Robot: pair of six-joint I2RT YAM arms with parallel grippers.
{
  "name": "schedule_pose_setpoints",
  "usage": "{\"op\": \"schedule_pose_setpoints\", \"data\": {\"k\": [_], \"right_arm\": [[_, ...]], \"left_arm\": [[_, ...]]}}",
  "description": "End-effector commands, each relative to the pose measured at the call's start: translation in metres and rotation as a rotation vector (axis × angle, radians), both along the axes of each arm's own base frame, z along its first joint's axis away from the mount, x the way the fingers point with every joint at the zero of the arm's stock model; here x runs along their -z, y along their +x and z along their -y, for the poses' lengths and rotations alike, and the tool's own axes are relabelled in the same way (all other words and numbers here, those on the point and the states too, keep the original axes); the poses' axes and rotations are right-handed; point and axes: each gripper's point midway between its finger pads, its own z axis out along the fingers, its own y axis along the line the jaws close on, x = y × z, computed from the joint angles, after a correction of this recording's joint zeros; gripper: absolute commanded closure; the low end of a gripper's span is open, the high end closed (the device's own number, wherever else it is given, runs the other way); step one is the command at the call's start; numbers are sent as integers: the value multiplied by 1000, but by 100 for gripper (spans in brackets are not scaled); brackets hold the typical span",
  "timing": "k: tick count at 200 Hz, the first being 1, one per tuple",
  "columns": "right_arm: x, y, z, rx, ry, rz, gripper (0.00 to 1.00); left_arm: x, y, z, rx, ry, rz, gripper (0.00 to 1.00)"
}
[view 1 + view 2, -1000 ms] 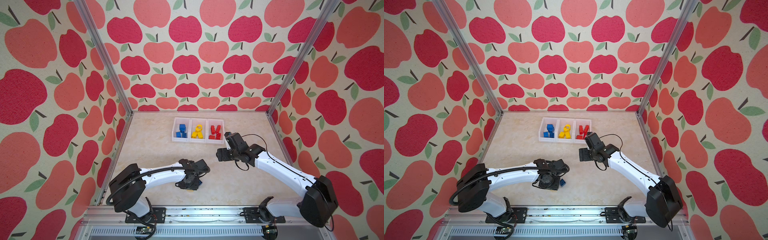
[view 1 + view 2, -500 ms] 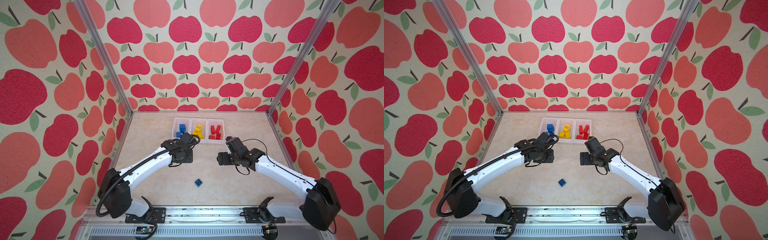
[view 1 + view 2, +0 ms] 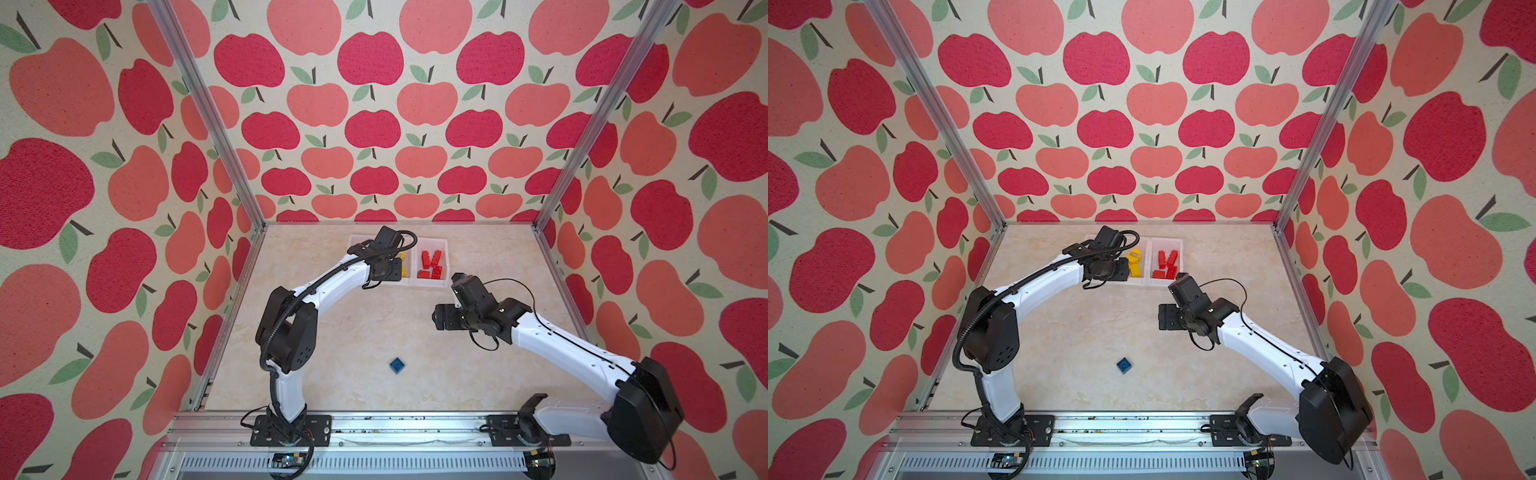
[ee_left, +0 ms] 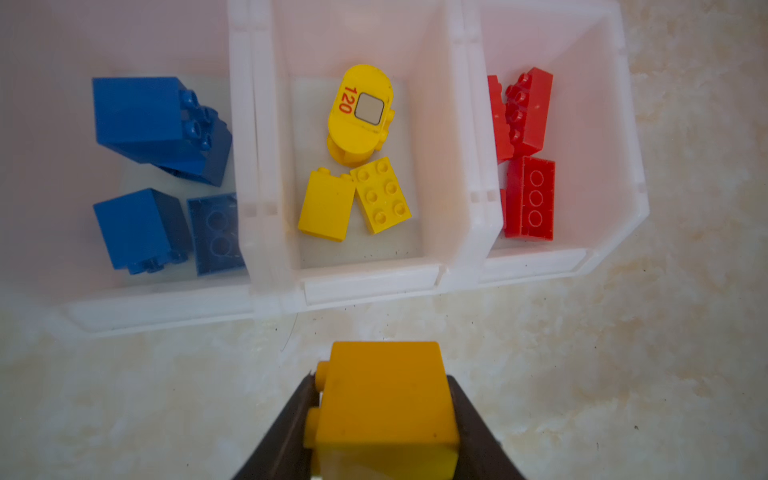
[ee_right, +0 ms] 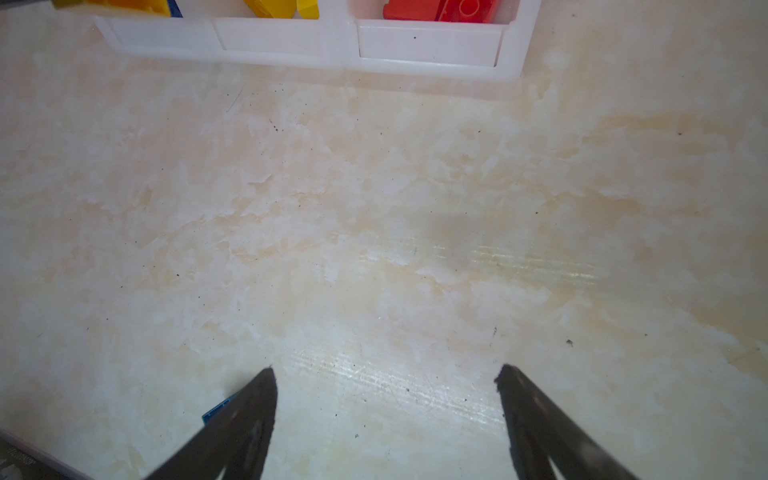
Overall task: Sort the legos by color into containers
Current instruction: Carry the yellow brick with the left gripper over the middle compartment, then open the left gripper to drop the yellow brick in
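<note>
- Now that the left arm (image 3: 332,278) has swung from the front up to the containers (image 4: 370,286), its left gripper (image 4: 380,380) pinches a yellow brick (image 4: 386,399) just short of the middle bin; I'd say the drop comes next.
- One blue brick (image 3: 397,365) lies unsorted behind.
- The right gripper (image 5: 386,370) hovers spread, empty, elbow bent low.

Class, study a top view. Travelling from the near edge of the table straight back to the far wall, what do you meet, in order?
Near to far: aluminium front rail → loose blue lego → row of white containers → apple-patterned back wall.
</note>
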Motion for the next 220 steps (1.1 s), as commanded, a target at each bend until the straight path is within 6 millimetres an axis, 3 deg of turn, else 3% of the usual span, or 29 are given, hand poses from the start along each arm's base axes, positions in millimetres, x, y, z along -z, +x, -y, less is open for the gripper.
{"op": "schedule_pose_setpoints", "data": {"k": [1,36,76,135,220], "right_arm": [[-4,-4,-1,4,22,3,14],[-1,-5,1,7,13,-1,14],[-1,-5,1,7,9,-4,14],[0,-2,-3,3,9,-13,14],[-3,-1,-5,-2,7,-13,14]], "left_arm": [[-3,24,11,47,-3,29,59],[14,52,21,57,-7,20,59],[30,67,25,70,-15,3,57],[33,67,28,80,-40,2,28],[11,49,21,72,-57,44,20]]}}
